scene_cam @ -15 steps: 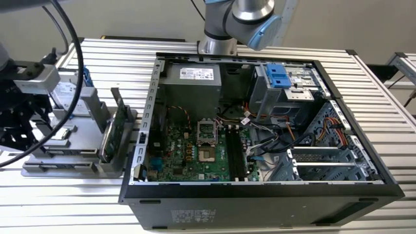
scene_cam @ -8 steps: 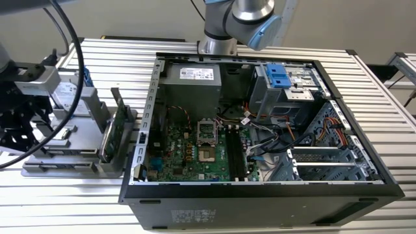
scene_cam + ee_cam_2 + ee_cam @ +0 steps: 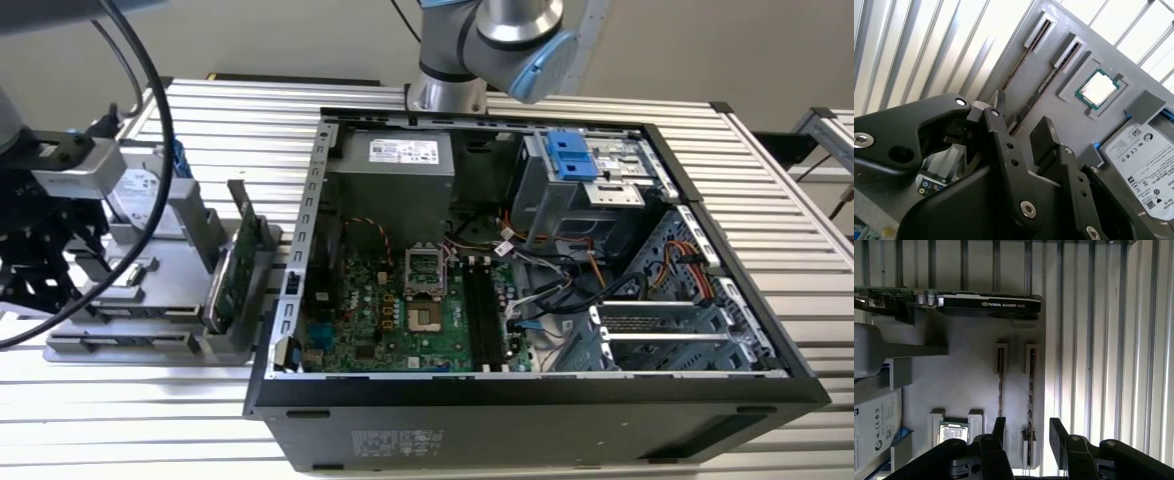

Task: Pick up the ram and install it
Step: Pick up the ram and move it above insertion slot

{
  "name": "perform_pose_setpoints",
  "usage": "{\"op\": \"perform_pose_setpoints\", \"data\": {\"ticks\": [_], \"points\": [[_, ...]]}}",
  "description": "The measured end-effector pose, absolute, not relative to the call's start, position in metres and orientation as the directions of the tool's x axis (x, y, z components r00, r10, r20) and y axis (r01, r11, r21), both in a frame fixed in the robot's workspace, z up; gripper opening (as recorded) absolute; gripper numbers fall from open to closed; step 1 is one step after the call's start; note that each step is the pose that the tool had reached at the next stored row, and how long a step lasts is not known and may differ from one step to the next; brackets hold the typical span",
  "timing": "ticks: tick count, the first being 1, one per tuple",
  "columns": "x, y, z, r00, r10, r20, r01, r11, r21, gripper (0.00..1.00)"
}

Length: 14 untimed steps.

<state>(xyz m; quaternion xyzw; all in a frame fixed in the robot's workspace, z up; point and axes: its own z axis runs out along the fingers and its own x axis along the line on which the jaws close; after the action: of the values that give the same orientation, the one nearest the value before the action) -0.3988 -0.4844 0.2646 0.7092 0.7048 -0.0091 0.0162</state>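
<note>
Silver ribbed slats form the desk [image 3: 787, 150] in the exterior view. On it lies an open black steel computer case [image 3: 534, 420], its green motherboard [image 3: 374, 330] facing up. The long black memory slots [image 3: 483, 320] on the board look empty, so I judge that nothing has been installed yet. At the exterior view's left sits a matte grey parts holder [image 3: 120, 345] with a green graphics card [image 3: 238, 260] standing on edge in it. The arm [image 3: 501, 35] reaches over towards that holder.

In the second wrist view the jaws stand well apart, their black, angular fingers [image 3: 1046, 135] holding nothing. The ram [image 3: 1040, 91], a thin dark strip, stands on its long edge in a narrow grey slot of the holder and runs towards the gap between the jaws. A second stick [image 3: 1019, 67] lies parallel, just beside it in its own slot. Near them a square processor [image 3: 1097, 88] with a shiny metal lid sits in a shallow pocket. A hard drive [image 3: 1144, 155] with a white label sits at the holder's edge.

In the first wrist view the ram [image 3: 1030, 390] lines up between the two spread fingers, while the second stick lines up with one of them. The fingertips are not level with the ram but above it. By my reading the pick is not yet made: the ram sits seated in the holder, untouched, with both the grasp and the install left to do.
</note>
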Motion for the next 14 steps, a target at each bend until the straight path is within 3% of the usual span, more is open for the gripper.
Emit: {"op": "perform_pose_setpoints", "data": {"ticks": [14], "points": [[-0.3988,-0.4844,0.2585,0.006,0.999,-0.036,1.000,-0.006,-0.001,1.00]]}}
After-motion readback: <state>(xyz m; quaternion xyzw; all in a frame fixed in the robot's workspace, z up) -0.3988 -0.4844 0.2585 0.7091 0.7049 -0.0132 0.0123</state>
